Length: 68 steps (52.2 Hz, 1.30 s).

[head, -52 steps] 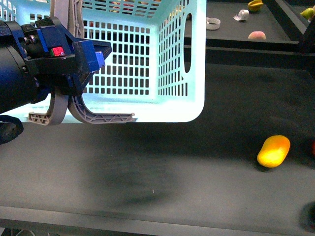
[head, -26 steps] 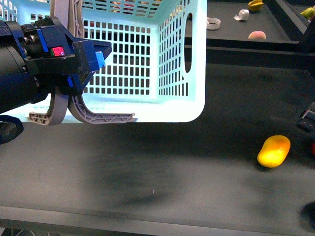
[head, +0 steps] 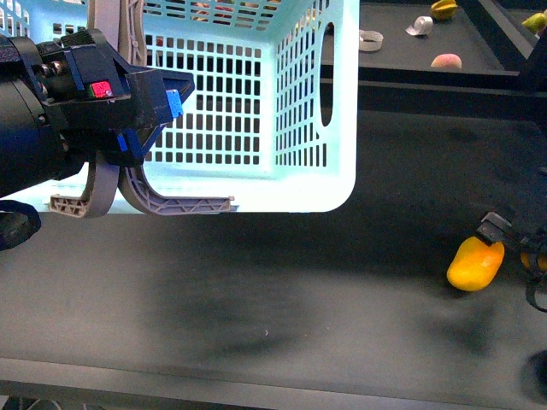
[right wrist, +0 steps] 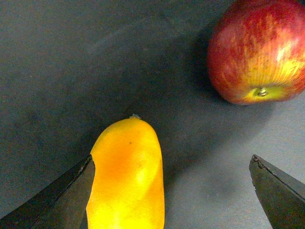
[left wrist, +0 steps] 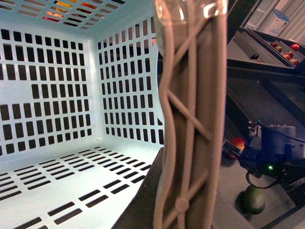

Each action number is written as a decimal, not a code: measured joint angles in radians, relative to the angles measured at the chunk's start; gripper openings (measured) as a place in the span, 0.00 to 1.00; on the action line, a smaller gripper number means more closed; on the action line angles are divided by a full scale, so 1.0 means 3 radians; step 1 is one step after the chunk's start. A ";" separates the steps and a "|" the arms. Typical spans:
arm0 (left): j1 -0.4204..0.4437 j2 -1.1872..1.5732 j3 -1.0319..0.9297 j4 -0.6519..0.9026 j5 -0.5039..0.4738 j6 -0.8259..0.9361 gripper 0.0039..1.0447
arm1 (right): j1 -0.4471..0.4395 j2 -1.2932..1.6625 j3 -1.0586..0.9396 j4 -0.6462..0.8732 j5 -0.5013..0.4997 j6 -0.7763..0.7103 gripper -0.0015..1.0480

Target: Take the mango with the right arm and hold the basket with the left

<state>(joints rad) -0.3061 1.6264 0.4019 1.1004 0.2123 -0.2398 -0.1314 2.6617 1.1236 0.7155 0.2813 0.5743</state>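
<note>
The yellow-orange mango lies on the dark table at the right. My right gripper is just above and to the right of it and open. In the right wrist view the mango appears beside one fingertip, and a wide gap separates it from the other fingertip; the right gripper holds nothing. The light blue slatted basket hangs raised at the upper left. My left gripper, black with a red square mark, is shut on the basket's grey handle.
A red apple sits close beside the mango. A green round fruit lies near the right arm. On the back shelf are a pink fruit, a white ring and a yellow fruit.
My right gripper has come in from the right edge and dropped down near the mango. The basket, the left gripper and the mango have not moved.
</note>
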 joint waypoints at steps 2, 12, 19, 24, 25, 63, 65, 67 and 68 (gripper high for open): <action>0.0000 0.0000 0.0000 0.0000 -0.0001 0.0000 0.05 | 0.0011 0.0041 0.0038 -0.0014 0.0014 0.0004 0.92; 0.0000 0.0000 0.0000 0.0000 -0.0001 0.0000 0.05 | 0.0052 0.0207 0.0237 -0.0102 0.0050 0.0022 0.92; 0.0000 0.0000 0.0000 0.0000 -0.0003 0.0000 0.05 | 0.0083 0.0295 0.0407 -0.0168 0.0086 0.0020 0.92; 0.0000 0.0000 0.0000 0.0000 -0.0001 0.0001 0.05 | 0.0103 0.0352 0.0515 -0.0201 0.0120 0.0001 0.92; 0.0000 0.0000 0.0000 0.0000 -0.0001 0.0001 0.05 | 0.0107 0.0361 0.0529 -0.0205 0.0122 -0.0001 0.92; 0.0000 0.0000 0.0000 0.0000 -0.0003 0.0000 0.05 | 0.0266 0.0628 0.0853 -0.0462 0.0111 -0.0261 0.92; 0.0000 0.0000 0.0001 0.0000 -0.0003 0.0001 0.05 | 0.0267 0.0629 0.0853 -0.0467 0.0098 -0.0275 0.92; 0.0000 0.0000 0.0000 0.0000 -0.0003 0.0001 0.05 | 0.0272 0.0635 0.0857 -0.0483 0.0078 -0.0300 0.92; 0.0000 0.0000 0.0001 0.0000 -0.0003 0.0000 0.05 | 0.0273 0.0635 0.0858 -0.0495 0.0058 -0.0314 0.92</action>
<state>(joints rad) -0.3061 1.6264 0.4023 1.1004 0.2115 -0.2398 -0.0494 2.8521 1.3811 0.5671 0.2989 0.4801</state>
